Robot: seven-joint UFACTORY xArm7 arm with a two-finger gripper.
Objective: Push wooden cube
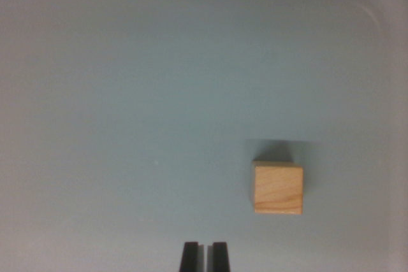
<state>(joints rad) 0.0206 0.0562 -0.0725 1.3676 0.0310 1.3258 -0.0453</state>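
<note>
The wrist view looks straight down on a pale grey-blue, smooth counter (127,125). A lighter band with a rounded corner runs along the upper edge and upper right of the wrist view; whether it is a raised rim or a painted border cannot be told.

The small light-brown wooden cube (278,187) rests flat on the counter in the lower right part of the wrist view. Its top face shows fine curved grain lines, and its edges sit almost square to the picture edges. A soft shadow lies on the counter just above the wooden cube, touching its upper edge.

The hand (204,258) enters at the bottom centre of the wrist view. Only the tips of its two black fingers (189,257) show. They stand side by side with a thin pale sliver between them, so the hand is set narrow, almost closed, and nothing is held between the fingers.

Relative to the wooden cube, the hand lies below and toward the wrist view's left. A strip of bare counter separates the two; they are near but apart, with no contact. The height of the fingertips above the counter cannot be told from this view.
</note>
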